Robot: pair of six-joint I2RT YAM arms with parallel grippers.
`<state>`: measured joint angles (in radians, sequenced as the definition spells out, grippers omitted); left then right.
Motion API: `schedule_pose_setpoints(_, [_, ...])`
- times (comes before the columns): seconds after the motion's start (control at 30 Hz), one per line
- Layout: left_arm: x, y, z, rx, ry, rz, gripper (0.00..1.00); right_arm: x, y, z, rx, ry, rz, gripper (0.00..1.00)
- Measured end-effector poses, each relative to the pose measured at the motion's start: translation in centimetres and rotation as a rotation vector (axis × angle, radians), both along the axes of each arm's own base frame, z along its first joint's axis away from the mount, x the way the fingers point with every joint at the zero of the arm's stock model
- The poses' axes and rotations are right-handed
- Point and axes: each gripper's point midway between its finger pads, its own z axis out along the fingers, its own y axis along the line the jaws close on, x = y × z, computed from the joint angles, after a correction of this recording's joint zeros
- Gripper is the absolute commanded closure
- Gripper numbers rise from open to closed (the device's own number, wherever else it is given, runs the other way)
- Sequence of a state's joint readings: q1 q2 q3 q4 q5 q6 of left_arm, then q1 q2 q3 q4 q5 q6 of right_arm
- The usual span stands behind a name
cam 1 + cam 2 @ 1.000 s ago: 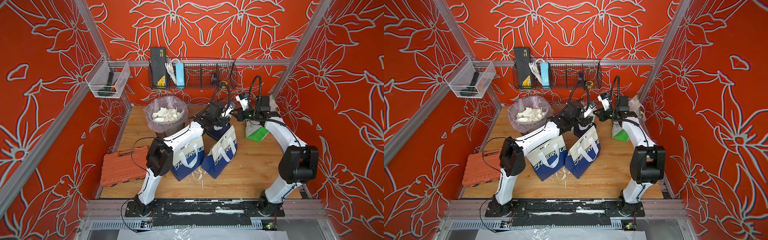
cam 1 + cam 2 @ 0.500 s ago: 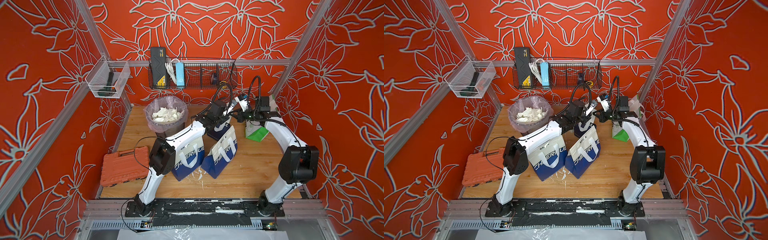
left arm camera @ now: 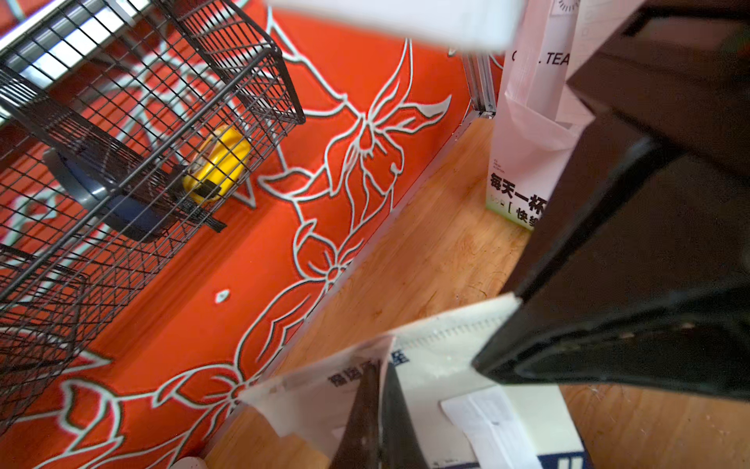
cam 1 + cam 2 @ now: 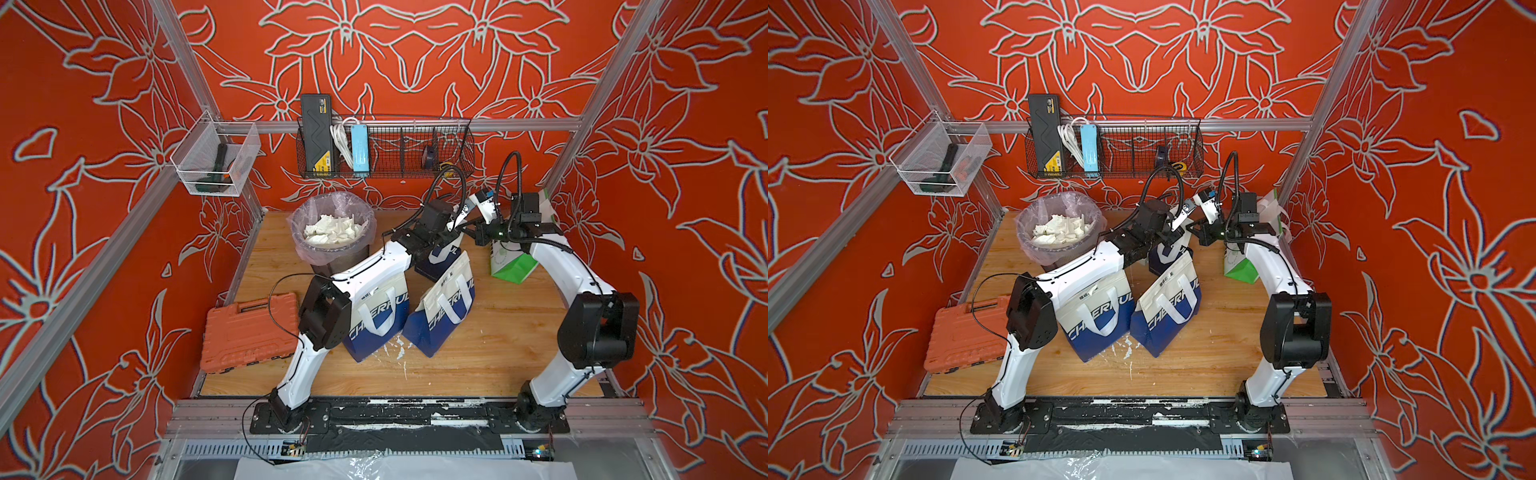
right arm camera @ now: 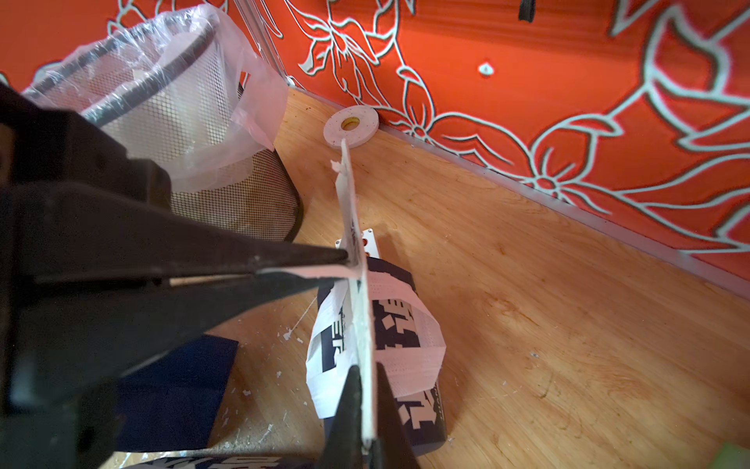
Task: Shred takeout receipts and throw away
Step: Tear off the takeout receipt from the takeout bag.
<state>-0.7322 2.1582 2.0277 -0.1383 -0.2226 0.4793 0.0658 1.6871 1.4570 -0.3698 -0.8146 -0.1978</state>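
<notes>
Left hand (image 5: pixel 350 262) clamped, right hand (image 5: pixel 366 371) clamped, close together

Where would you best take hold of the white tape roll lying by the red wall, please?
I would pinch the tape roll across its ring, one of the jaws in the centre hole, one outside, coming from above: it lies flat on the wooden floor, its rim low.

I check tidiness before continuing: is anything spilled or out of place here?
Yes. Small white paper scraps lie spilled on the wooden table beside the blue bags, outside the bin. A tape roll also lies loose by the back wall.
</notes>
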Motion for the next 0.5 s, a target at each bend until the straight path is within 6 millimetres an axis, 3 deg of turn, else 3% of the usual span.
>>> schedule_pose_setpoints(0.23, [0.7,0.8,0.5,-0.006,-0.015,0.026,1.0,-0.1,-0.5,-0.1,-0.052,-0.019,-0.015,1.0])
schedule_pose_setpoints(0.5, [2.5,4.9,3.2,-0.025,-0.042,0.117,1.0,-0.2,-0.9,-0.4,-0.076,-0.013,-0.029,0.98])
